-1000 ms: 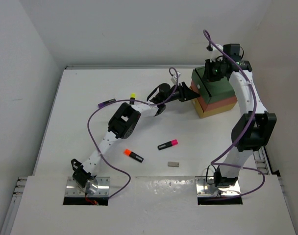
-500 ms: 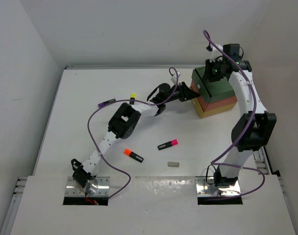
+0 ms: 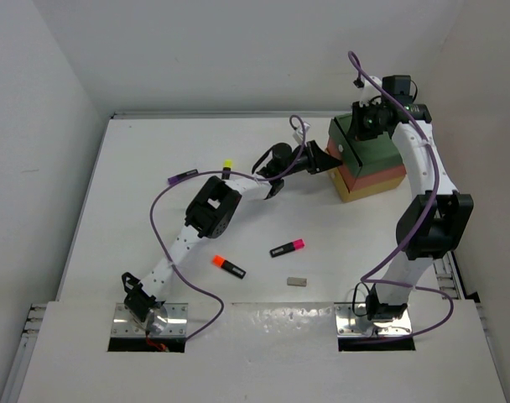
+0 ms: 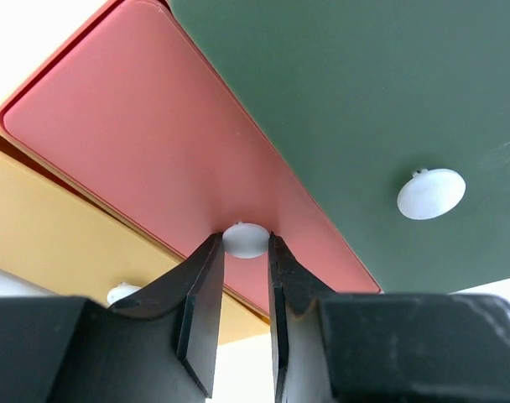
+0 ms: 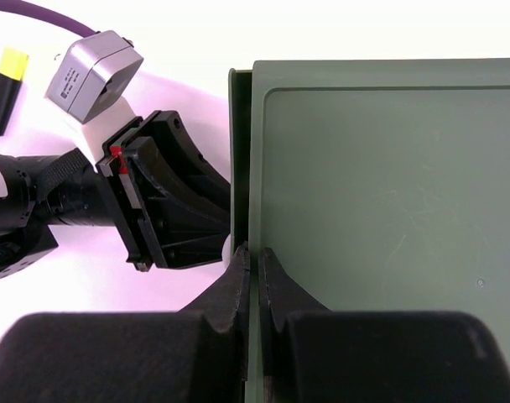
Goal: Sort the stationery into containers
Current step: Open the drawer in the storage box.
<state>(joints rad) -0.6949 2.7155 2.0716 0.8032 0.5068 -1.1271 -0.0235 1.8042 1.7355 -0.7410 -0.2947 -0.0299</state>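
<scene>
Stationery: five loose pieces lie on the white tabletop [image 3: 112,210], all left of the drawers and well apart from them.
Purple-capped highlighter [image 3: 184,176]: farthest left, short and dark, lying near the far side.
Yellow-capped highlighter [image 3: 226,169]: just right of it, black body, bright cap pointing away from the arm bases.
Orange-capped highlighter [image 3: 228,266]: nearer the bases, cap at its left end, black barrel slanting right.
Pink-capped highlighter [image 3: 287,248]: right of the orange one, black barrel, cap at its right end.
Eraser [image 3: 297,281]: small grey block, just in front of the pink one.
Left fingers [image 4: 200,294]: clamped from both sides on the white knob [image 4: 245,239] of the coral-red drawer [image 4: 137,126].
Containers: three stacked drawers at the far right of the tabletop, with the green drawer [image 5: 381,210] on top, coral-red in the middle and the yellow drawer [image 4: 45,227] at the bottom. Each front carries a round white knob.
Right fingers [image 5: 230,294]: drawn together, pointing down, tips at the seam along the green drawer's front top edge.
</scene>
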